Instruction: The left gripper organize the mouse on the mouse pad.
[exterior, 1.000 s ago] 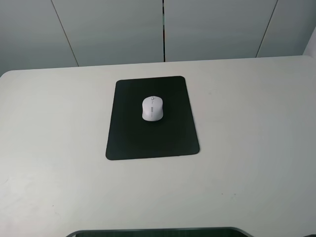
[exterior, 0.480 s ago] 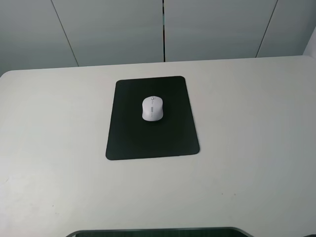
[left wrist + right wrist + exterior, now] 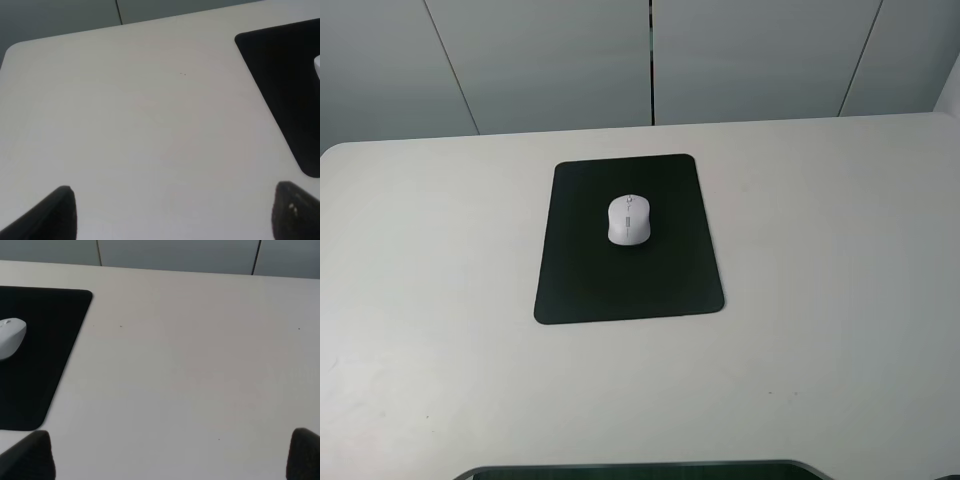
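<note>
The mouse pad [image 3: 628, 240] lies flat on the pale worktop [image 3: 820, 300], a little left of the middle and toward the far side, its long sides running away from the camera. The mouse [image 3: 629, 219] sits on the pad's far half, roughly centred across its width, clear of every edge. Grey wall panels [image 3: 550, 60] rise behind the worktop's far edge

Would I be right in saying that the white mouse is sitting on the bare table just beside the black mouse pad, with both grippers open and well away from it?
Not quite: the mouse sits on the mouse pad, in its far half, not on the bare table, as the exterior high view shows. The rest holds: the left gripper and the right gripper are open and away from it.
</note>
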You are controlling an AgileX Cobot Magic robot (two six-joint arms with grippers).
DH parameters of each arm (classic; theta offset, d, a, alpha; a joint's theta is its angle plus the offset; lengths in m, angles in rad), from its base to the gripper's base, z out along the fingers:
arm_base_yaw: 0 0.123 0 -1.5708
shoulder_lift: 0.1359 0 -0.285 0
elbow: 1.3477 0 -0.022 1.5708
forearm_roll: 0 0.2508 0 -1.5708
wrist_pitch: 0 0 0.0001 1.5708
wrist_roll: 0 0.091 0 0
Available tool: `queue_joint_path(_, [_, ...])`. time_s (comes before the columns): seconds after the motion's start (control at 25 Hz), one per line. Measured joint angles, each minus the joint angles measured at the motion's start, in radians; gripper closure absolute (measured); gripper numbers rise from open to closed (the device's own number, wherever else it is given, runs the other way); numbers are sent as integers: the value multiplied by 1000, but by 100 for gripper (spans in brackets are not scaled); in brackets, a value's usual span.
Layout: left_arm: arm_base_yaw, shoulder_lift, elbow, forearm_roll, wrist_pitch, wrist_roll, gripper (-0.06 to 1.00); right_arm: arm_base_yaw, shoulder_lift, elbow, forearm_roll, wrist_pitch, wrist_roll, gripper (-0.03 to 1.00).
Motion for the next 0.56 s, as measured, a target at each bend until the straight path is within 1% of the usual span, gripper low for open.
queue_joint_path(0.56, [4, 0, 0, 0, 0, -40, 20, 0, 0, 0, 8, 0, 0, 27])
